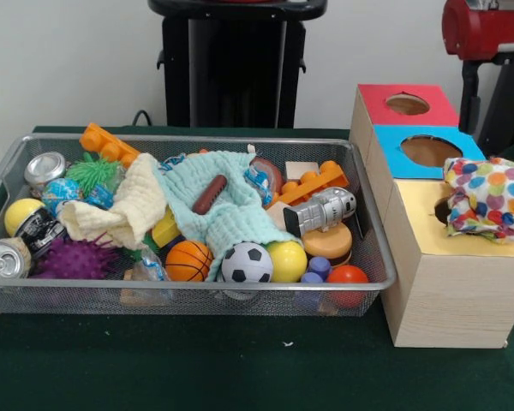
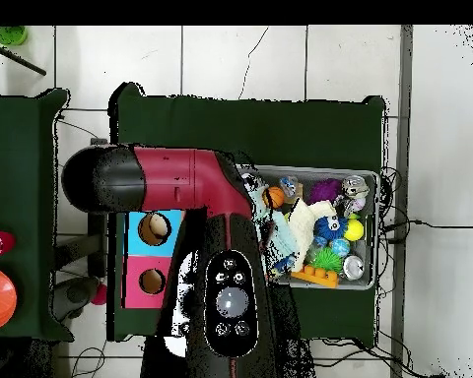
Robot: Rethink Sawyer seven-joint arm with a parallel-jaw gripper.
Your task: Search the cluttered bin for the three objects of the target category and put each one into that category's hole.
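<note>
Wire bin sits on the desk's left and middle. It is packed with cans, balls and bricks.

Target category is probably cloths. A cream cloth lies left of centre in the bin, with a mint cloth touching it on its right. A brown sausage toy rests on the mint one.

Hole box stands at the desk's right edge. A dotted cloth is bunched over its yellow section, not pushed through.

Risks: lifting the mint cloth could fling the sausage toy out, and the dotted cloth could slide off.

Only the front view shows the yellow section. In the overhead view the arm covers it. Neither view shows the claw, so I cannot tell its state.
</note>
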